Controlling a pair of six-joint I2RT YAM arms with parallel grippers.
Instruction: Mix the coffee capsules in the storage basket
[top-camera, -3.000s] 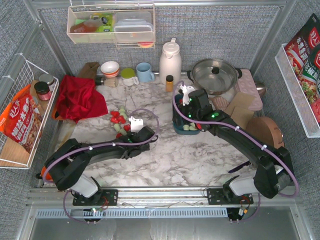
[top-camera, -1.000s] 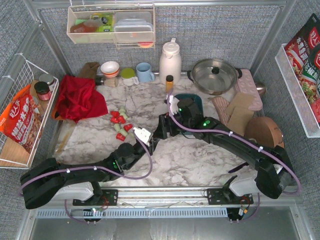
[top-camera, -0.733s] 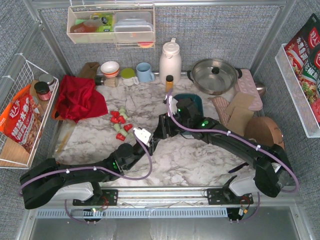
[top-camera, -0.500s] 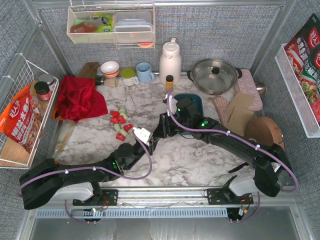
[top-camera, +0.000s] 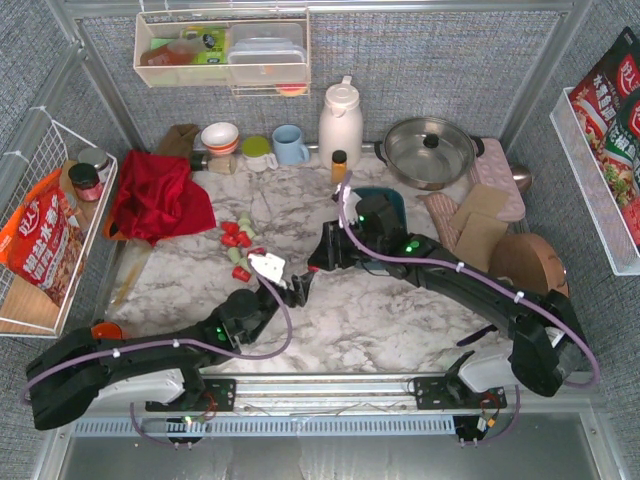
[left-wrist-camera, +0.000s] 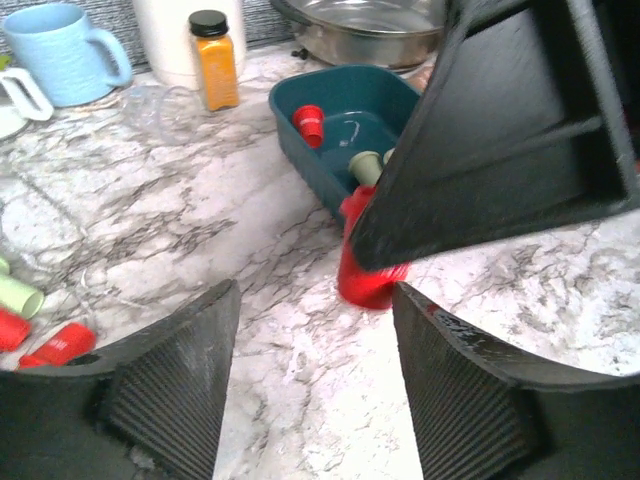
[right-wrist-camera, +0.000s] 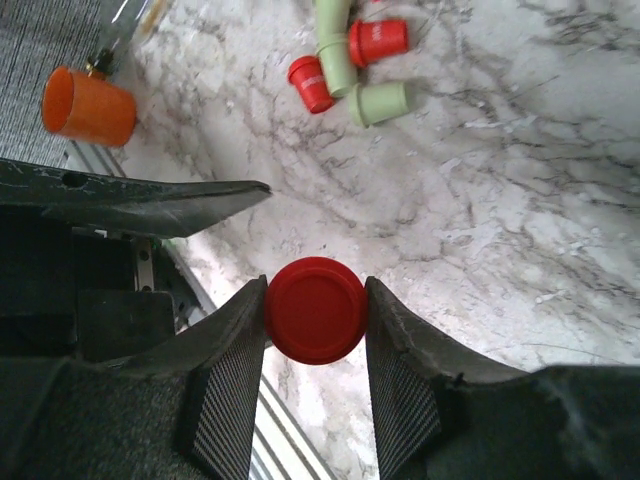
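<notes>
Clamping a red capsule (right-wrist-camera: 315, 318) between its fingers, the right end effector (right-wrist-camera: 316, 290) hangs well above the marble worktop (top-camera: 360, 320) at centre frame of the overhead view. The capsule does not touch the stone. Facing it, the left end effector (left-wrist-camera: 312, 300) stands with jaws apart and empty.

The storage basket (left-wrist-camera: 310, 165) sits in the upper middle of the left wrist view, just beyond the held capsule, with at least one red and one green capsule inside. The job in hand looks like a short carry: clear the basket's near wall, then let go low over the bin so the capsule does not bounce out.

The left fingers (left-wrist-camera: 190, 370) flank the capsule closely and are the nearest obstacle. Loose capsules (top-camera: 238, 245) lie left of centre, well clear of the route. A yellow spice jar (left-wrist-camera: 215, 60) and a blue mug (left-wrist-camera: 65, 60) stand behind the basket. An orange cup (right-wrist-camera: 88, 105) sits at the lower left edge.
</notes>
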